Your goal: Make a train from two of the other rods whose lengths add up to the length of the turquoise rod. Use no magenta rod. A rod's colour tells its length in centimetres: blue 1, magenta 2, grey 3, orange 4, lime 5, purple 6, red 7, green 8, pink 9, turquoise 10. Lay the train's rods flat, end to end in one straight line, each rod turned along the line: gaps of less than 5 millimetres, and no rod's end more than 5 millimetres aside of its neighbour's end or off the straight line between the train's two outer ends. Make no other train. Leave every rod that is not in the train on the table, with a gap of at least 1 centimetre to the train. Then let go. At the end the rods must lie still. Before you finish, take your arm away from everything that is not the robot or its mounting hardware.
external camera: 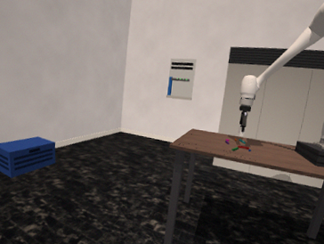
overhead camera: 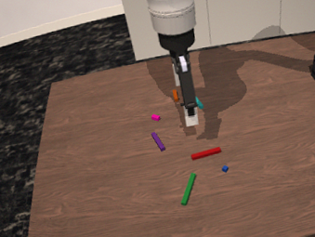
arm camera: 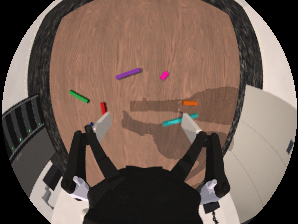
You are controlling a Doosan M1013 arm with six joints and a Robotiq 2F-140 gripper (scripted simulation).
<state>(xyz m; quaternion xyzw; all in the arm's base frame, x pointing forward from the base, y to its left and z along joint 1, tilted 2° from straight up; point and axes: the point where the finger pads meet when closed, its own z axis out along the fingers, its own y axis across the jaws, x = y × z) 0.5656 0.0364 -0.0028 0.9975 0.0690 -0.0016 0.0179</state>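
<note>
Over the table's far middle, the gripper [overhead camera: 190,108] hangs wide and empty; for orange rod [overhead camera: 175,95] plus purple rod [overhead camera: 158,141], descend squarely, straddling orange crosswise.

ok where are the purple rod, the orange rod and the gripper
purple rod [overhead camera: 158,141], top view, middle of the rod
orange rod [overhead camera: 175,95], top view, the end showing beside the gripper
gripper [arm camera: 148,121], wrist view, midway between the open fingertips
</note>
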